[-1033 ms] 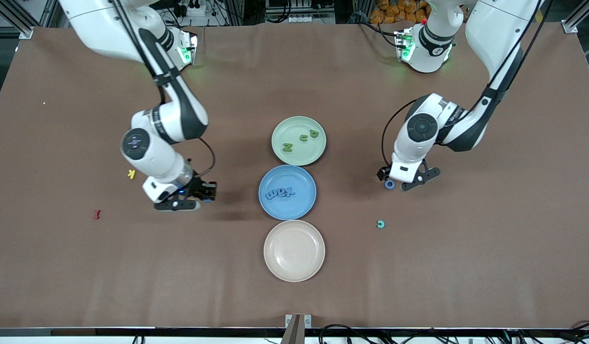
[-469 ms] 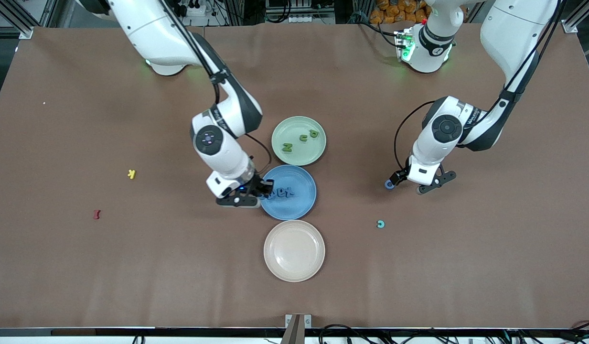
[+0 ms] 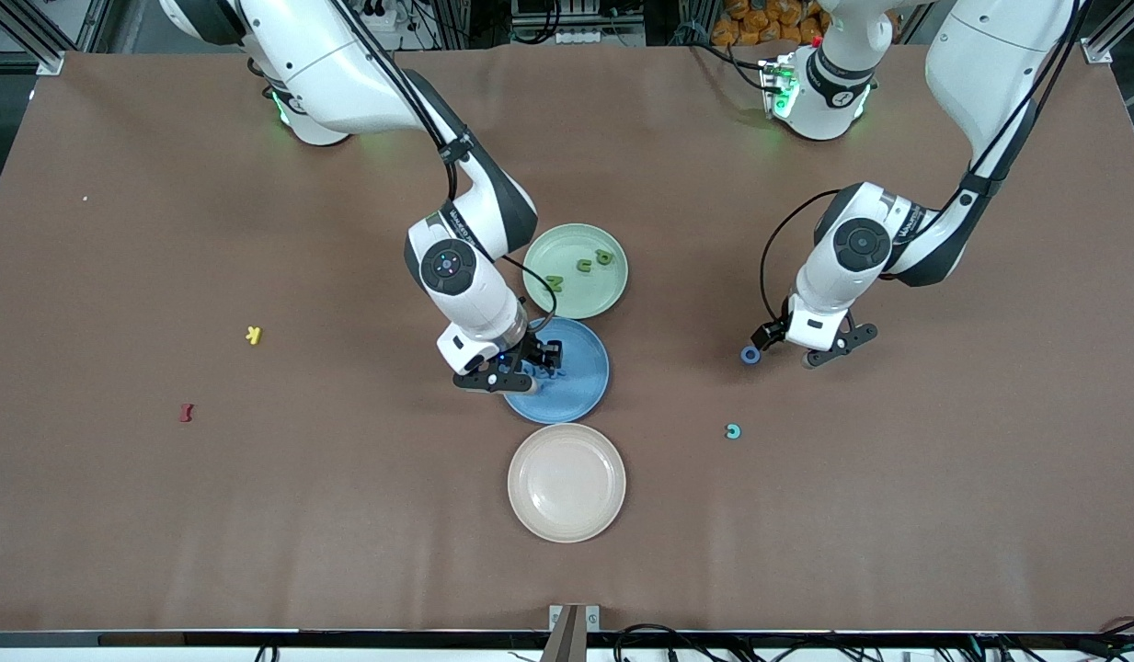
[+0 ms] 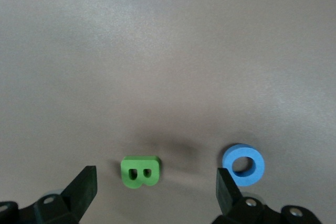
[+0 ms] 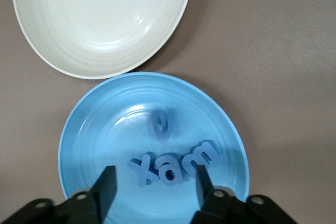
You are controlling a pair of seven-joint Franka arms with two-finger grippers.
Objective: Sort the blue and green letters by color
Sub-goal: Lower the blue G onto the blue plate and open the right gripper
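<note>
Sorting well underway, two or three letters waiting

Taking 12 o'clock as the robots' bases and 3 o'clock as the left arm's end of the table, three plates are sitting in a line at the middle. The green plate [image 3: 612, 285] is lying at 12 o'clock of the blue plate [image 3: 580, 391], and the cream plate [image 3: 567, 483] at its 6 o'clock is holding nothing.

The right gripper [image 3: 521, 366] is hovering over the 9 o'clock edge of the blue plate with its fingers spread and nothing between them. Under it three blue letters [image 5: 173, 169] are lying bunched in a row, and a lone blue letter [image 5: 159, 126] is lying near the plate's centre. Three green letters [image 3: 585, 266] are resting on the green plate, so seven pieces are looking sorted.

Well out at 3 o'clock of the plates, the left gripper [image 3: 787, 348] is hanging over the bare table [image 3: 898, 506], released, its fingers straddling a green B [image 4: 140, 171] without touching it. A blue O [image 3: 750, 355] is sitting just beside one finger. Both are waiting for their plates, and the B is probably next.

A teal C [image 3: 733, 431] is lying at 6 o'clock of the O; which pile it belongs to is unclear. The yellow K [image 3: 253, 335] and dark red I [image 3: 187, 413], far out at 9 o'clock, are playing no part
</note>
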